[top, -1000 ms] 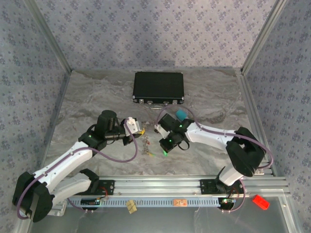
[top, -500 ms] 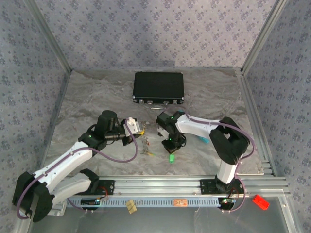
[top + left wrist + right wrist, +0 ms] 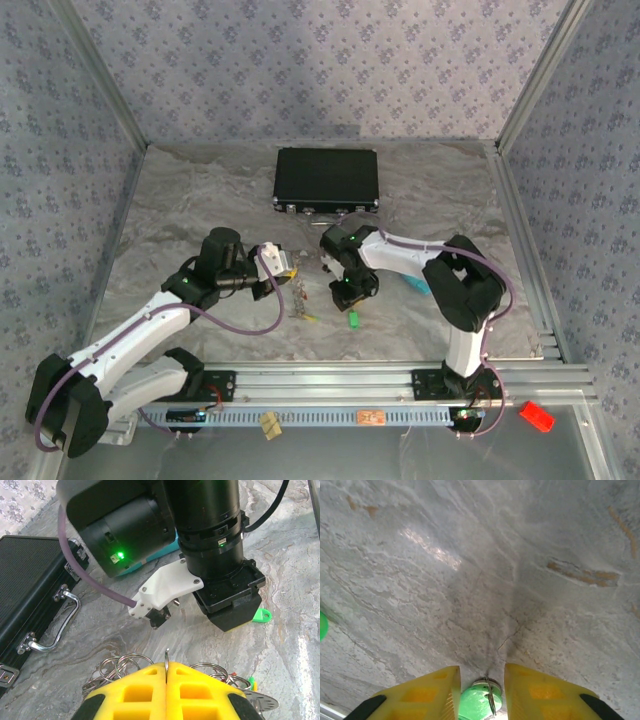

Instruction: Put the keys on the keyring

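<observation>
pretty bright, even light from overhead. only soft shadows on the table [image 3: 200, 200] just in front of the black case [image 3: 327, 180]. left wrist view gets a glare streak far right of the case, and the closest stuff goes soft.

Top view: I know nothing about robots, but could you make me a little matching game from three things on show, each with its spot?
Things:
1. black case
2. green key
3. red block

Places:
A. past the metal rail, towards the near right corner
B. loose on the table, near its middle
C. at the table's far side, lying flat and shut

Pairs: 1-C, 2-B, 3-A
</observation>
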`<state>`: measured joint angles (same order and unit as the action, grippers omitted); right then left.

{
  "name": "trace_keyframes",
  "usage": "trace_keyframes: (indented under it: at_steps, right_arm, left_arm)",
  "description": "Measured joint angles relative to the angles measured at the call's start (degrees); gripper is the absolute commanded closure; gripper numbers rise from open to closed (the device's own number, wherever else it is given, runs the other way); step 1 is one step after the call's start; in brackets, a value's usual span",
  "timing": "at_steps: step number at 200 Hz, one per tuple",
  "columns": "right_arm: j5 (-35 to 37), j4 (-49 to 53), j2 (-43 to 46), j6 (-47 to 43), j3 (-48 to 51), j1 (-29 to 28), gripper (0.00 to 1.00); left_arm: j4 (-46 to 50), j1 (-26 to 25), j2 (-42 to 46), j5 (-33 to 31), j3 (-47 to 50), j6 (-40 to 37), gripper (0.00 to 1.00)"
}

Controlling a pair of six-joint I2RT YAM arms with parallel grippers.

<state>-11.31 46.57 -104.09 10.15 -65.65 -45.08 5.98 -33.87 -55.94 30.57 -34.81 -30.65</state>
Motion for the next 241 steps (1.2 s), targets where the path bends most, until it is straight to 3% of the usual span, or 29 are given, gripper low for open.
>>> trace_keyframes:
  at_steps: [40,92,204,241]
  right_arm:
    - [0.11,-5.38,7.48,2.82,7.91,0.02,0.61]
    - [0.48,-13.81,15.65,6.54,15.08,0.48,0.62]
    - [0.66,-20.94,16.31,11.13,19.93,-0.33,0.8]
    - [0.66,-21.16,16.15,11.34,19.98,-0.44,0.82]
  left_arm:
    - [0.0,-0.02,0.0,0.0,0.0,0.02,1.0]
    - [0.0,0.0,0.0,0.0,0.0,0.02,1.0]
    - [-0.02,0.0,0.0,0.0,0.0,0.02,1.0]
    - [0.0,0.0,0.0,0.0,0.0,0.02,1.0]
